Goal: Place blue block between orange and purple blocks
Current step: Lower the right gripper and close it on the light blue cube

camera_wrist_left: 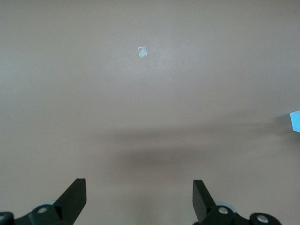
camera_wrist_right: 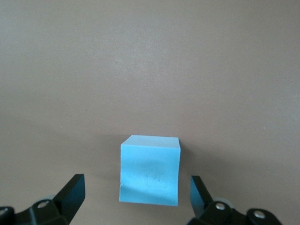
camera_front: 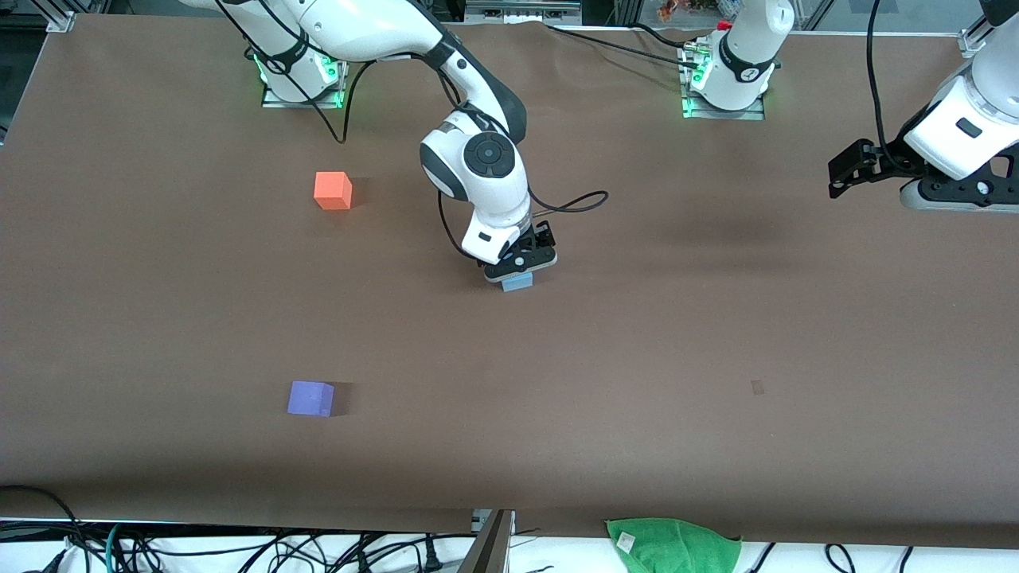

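Observation:
The light sky-blue block (camera_front: 517, 281) sits on the brown table near its middle. My right gripper (camera_front: 521, 267) hangs just over it, open; in the right wrist view the block (camera_wrist_right: 150, 171) lies between the two spread fingertips (camera_wrist_right: 75, 190) with gaps on both sides. The orange block (camera_front: 333, 191) stands toward the right arm's end, farther from the front camera. The purple block (camera_front: 310, 398) stands nearer the camera, in line with the orange one. My left gripper (camera_front: 848, 171) waits open and empty over the left arm's end; it also shows in its wrist view (camera_wrist_left: 139, 192).
A green cloth (camera_front: 673, 545) lies off the table's near edge. Cables run along the floor below that edge and near the arm bases. A small pale mark (camera_wrist_left: 142, 52) is on the table surface, and a corner of the blue block (camera_wrist_left: 295, 121) shows at the left wrist view's edge.

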Motion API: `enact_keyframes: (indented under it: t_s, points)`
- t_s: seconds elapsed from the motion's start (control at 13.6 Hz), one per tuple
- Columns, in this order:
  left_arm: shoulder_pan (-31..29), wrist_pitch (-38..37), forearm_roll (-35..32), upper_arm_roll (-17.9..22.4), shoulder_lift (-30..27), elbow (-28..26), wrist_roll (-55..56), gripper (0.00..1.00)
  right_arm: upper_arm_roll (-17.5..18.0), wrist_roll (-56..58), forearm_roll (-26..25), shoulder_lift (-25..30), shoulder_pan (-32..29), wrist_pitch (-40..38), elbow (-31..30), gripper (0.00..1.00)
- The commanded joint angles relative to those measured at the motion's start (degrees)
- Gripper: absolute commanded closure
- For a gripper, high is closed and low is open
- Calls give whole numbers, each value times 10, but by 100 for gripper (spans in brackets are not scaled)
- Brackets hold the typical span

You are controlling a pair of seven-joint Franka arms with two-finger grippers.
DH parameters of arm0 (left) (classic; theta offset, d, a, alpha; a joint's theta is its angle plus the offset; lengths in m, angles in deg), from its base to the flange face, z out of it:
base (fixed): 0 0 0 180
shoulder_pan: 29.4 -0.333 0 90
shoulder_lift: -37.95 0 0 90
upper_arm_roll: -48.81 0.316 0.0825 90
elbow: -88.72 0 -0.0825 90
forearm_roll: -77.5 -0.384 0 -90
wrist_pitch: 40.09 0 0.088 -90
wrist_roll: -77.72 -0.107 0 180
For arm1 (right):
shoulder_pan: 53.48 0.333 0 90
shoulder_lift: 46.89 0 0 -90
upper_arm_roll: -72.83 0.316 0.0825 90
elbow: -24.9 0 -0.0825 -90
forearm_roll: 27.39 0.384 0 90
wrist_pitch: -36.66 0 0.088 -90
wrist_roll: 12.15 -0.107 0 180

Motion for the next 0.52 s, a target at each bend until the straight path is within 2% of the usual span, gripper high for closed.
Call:
enact_keyframes:
  t_s: [0.0,0.44]
  points:
    - [-1,-12,2,-4,4,14,-13,0,-3,-6,-16,-29,5,32,16,1]
    - [-2,-17,3,-1,4,15,-12,0,-7,-8,-51,-59,8,64,15,0]
